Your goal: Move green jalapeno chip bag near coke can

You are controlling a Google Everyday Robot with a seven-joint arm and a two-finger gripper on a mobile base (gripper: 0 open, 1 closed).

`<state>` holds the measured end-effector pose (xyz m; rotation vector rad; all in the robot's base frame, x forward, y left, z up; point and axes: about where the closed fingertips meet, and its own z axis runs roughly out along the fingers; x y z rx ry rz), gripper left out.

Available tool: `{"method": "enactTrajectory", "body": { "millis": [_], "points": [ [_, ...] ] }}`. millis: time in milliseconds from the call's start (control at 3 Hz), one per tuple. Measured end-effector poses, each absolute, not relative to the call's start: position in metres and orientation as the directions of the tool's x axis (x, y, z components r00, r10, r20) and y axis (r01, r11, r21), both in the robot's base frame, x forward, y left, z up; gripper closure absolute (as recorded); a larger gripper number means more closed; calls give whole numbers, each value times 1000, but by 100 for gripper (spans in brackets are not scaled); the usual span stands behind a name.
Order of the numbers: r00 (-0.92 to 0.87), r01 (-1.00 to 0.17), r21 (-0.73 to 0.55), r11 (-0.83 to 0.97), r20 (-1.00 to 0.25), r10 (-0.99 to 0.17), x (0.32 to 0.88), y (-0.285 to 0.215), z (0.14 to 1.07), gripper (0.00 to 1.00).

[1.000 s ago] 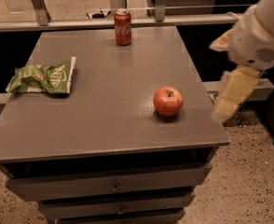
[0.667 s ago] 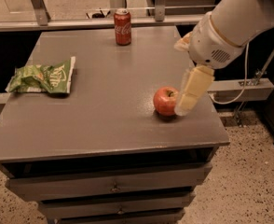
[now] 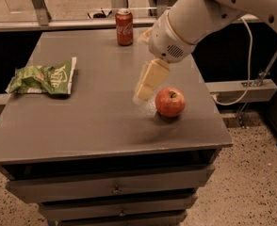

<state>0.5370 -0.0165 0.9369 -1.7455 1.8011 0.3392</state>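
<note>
In the camera view the arm has swung in from the right. One second ago the gripper (image 3: 142, 94) hung outside the right edge of the table (image 3: 96, 131); then it passed by the apple (image 3: 170, 102), and now it hangs over the middle of the table, just left of the apple and a little above the surface, pointing down and to the left. It is open; it holds nothing. The bag (image 3: 43, 79) has not moved and lies flat near the left edge, well apart from the gripper. The can (image 3: 124, 27) also stays upright at the far edge, well apart from the bag. I judge that the arm is on the way to the bag, so the grasp is not yet done and the whole carry to the can is left. The table is a grey, smooth top with drawers (image 3: 115, 189) under it. Around it is a speckled floor (image 3: 251, 182). A white cable (image 3: 246, 74) hangs behind the arm at the right, and behind the table the background is dark.
</note>
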Motion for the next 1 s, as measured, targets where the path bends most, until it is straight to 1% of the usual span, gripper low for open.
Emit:
{"method": "enactTrajectory", "body": {
  "millis": [333, 1000],
  "points": [
    [66, -977, -196, 81, -644, -762, 564, 53, 909, 0],
    [67, -985, -154, 73, -745, -663, 614, 157, 876, 0]
  ]
}}
